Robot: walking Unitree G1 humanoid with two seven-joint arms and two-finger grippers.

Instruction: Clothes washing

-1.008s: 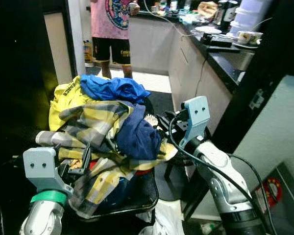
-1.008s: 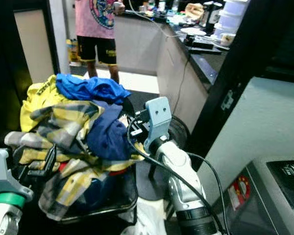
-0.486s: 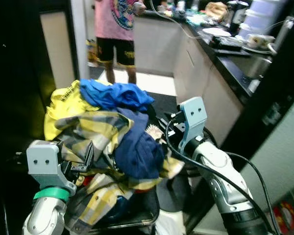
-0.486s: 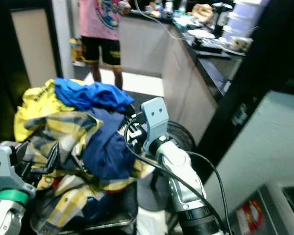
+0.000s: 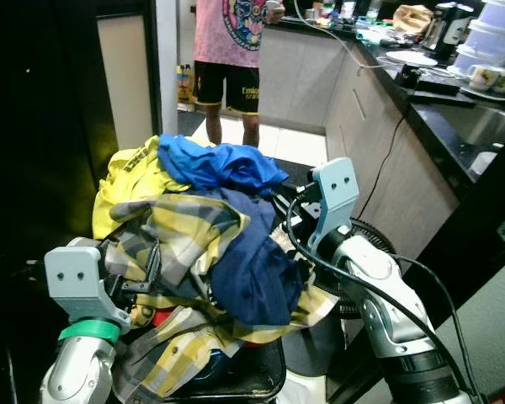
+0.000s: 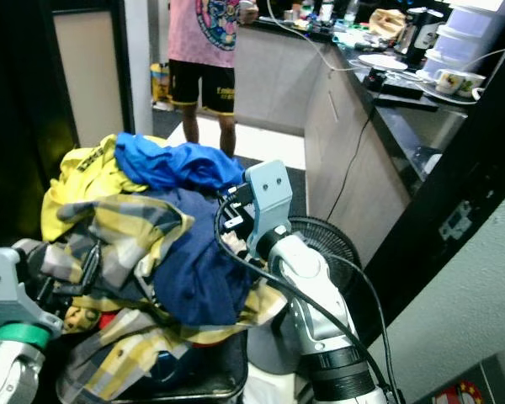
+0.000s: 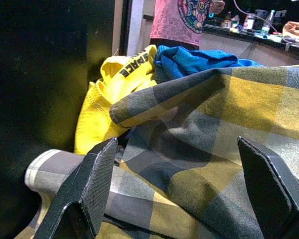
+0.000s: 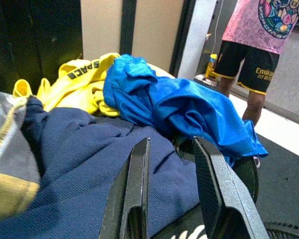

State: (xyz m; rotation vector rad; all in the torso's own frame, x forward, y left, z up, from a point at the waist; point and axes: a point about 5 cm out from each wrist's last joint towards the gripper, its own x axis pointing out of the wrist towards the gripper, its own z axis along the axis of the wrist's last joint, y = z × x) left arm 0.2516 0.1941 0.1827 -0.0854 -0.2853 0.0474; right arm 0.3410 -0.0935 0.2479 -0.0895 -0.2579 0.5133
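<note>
Laundry fills the black basket (image 5: pixel 265 383) carried between both arms — a plaid shirt (image 5: pixel 185 231), a navy garment (image 5: pixel 252 273), a bright blue garment (image 5: pixel 219 164) and a yellow jersey (image 5: pixel 126 181) heaped well above its rim. The left gripper (image 7: pixel 177 199), at 8 o'clock of the pile, has its fingers spread wide against the plaid. The right gripper (image 8: pixel 172 189), at 3 o'clock, has fingers parted narrowly over the navy cloth; what they grip I cannot tell. A person (image 5: pixel 231 42) stands at 12 o'clock — beside a kitchen counter (image 5: pixel 454 93).
</note>
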